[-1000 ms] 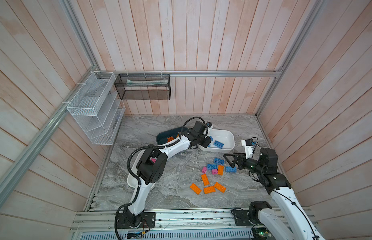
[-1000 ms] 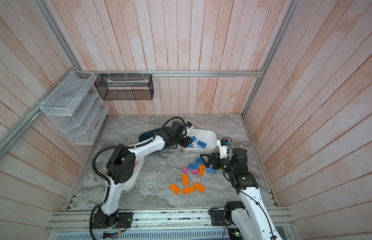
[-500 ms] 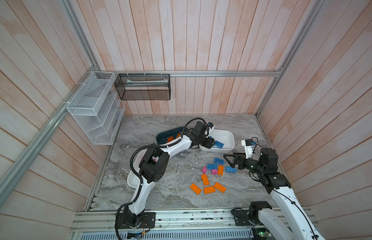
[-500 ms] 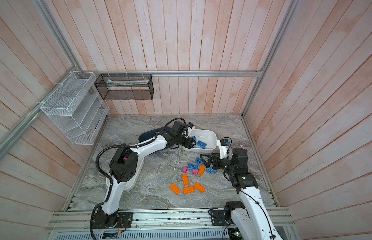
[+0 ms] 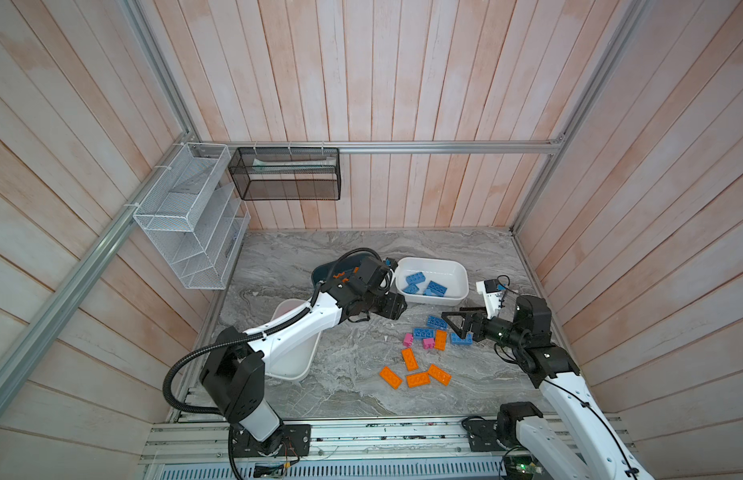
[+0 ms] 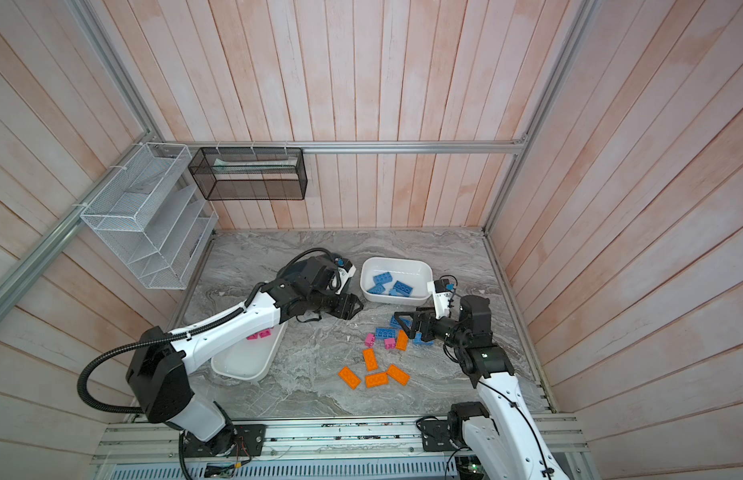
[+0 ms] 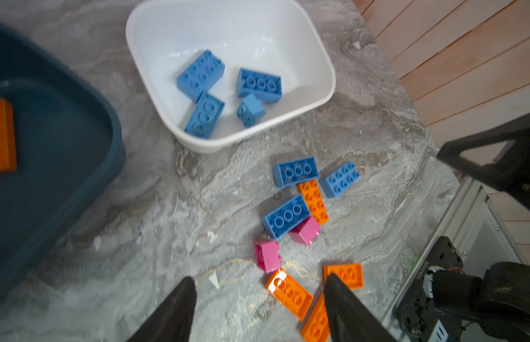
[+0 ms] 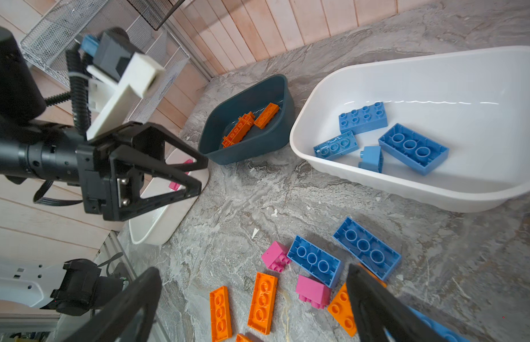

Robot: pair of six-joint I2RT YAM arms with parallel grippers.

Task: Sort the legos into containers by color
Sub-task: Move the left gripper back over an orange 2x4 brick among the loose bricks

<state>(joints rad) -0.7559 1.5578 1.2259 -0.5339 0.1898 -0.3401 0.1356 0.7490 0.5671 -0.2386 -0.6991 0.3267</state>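
Left gripper (image 6: 355,309) hovers just beside the white tub (image 5: 430,262) of blue bricks (image 5: 415,277), its fingers spread and empty. Right gripper (image 5: 449,325) — fingers wide apart, holding nothing — hangs over the loose bricks (image 5: 423,332) on the table (image 5: 340,374): blue, pink and orange, lying close together. Teal tub (image 8: 249,148) holds orange pieces (image 8: 238,130); the other white tub (image 6: 241,370) holds pink bricks (image 6: 259,334).

blue bricks (image 7: 287,217); orange bricks (image 8: 262,302); pink bricks (image 7: 268,256); white tubs (image 7: 305,50); dark teal tub (image 8: 258,148); grey-veined marble tabletop (image 7: 169,222)
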